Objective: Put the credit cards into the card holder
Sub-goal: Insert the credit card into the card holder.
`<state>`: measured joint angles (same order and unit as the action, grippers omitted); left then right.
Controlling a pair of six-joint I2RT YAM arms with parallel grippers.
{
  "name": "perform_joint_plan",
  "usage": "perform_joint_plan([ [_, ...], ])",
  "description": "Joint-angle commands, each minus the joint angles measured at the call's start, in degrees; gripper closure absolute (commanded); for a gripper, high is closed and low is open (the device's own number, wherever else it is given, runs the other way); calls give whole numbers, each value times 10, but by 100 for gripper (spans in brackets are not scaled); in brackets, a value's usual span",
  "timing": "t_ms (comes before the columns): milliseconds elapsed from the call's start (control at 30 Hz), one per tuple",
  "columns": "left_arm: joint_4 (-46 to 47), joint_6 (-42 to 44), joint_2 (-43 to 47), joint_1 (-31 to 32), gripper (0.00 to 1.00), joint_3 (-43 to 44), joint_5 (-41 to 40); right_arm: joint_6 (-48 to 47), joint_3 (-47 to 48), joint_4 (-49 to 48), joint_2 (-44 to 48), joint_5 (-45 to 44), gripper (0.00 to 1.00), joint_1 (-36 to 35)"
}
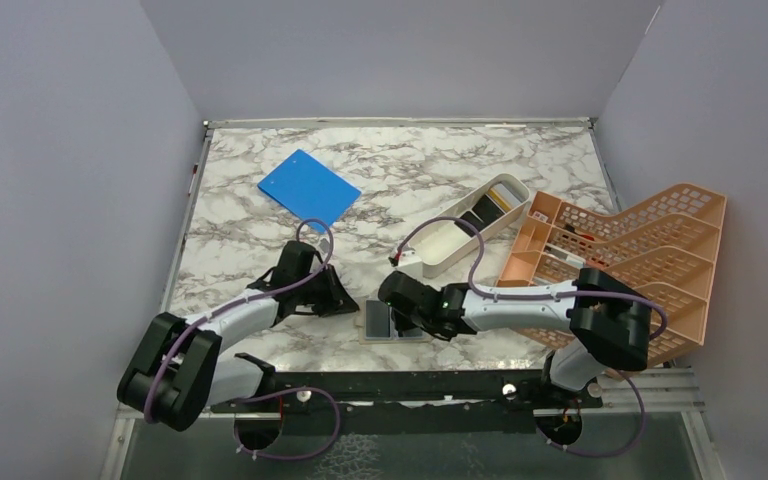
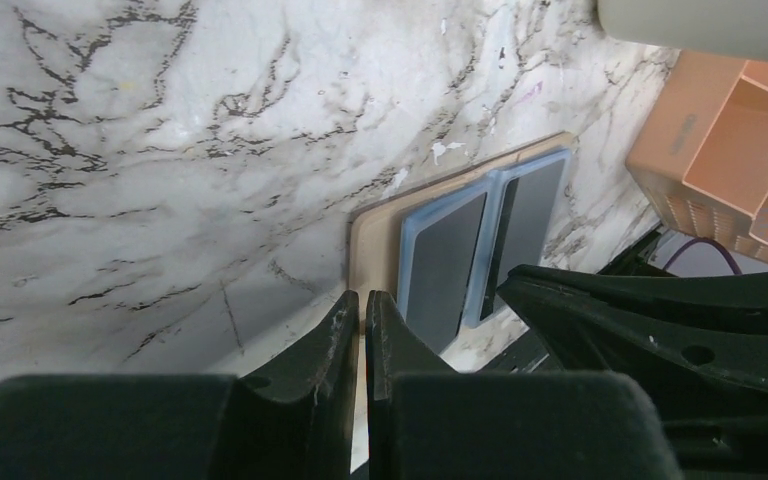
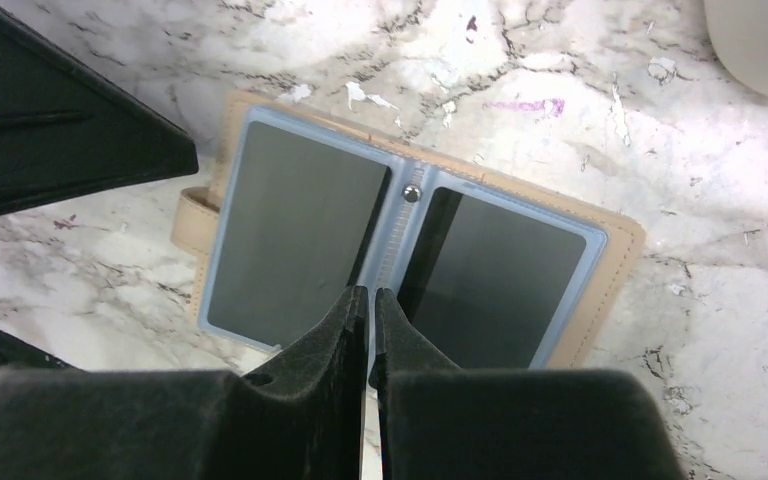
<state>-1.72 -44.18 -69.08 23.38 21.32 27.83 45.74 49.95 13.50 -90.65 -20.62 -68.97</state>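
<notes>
Shows the card holder lying open on the marble table, near the front edge. Shows left gripper clenched at its tan rim, right gripper clenched over its spine.

The 2 arms are stretching low toward each other, left claw and right claw sitting nearly closed.

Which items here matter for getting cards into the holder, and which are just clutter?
Job:
- tan bifold card holder, lying open, light-blue pockets inside
- dark cards in the long white oblong tray

Lying about:
- bright blue flat board
- orange lattice plastic rack
</notes>
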Motion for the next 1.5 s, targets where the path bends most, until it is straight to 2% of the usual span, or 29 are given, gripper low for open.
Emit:
perform_joint_plan([
  [0,24,16,-20,4,90,20,0,-12,-22,-48,16,29,87,10],
  [467,37,14,-68,32,89,38,-26,-21,-30,-69,11,50,86,23],
  [900,41,5,-70,68,87,55,-29,-11,-40,-62,-3,24,86,23],
  [1200,28,8,-74,86,83,70,-40,-12,-48,0,59,-9,82,28],
  [1467,-18,11,-43,110,75,94,-62,-12,-86,0,113,-7,78,46],
])
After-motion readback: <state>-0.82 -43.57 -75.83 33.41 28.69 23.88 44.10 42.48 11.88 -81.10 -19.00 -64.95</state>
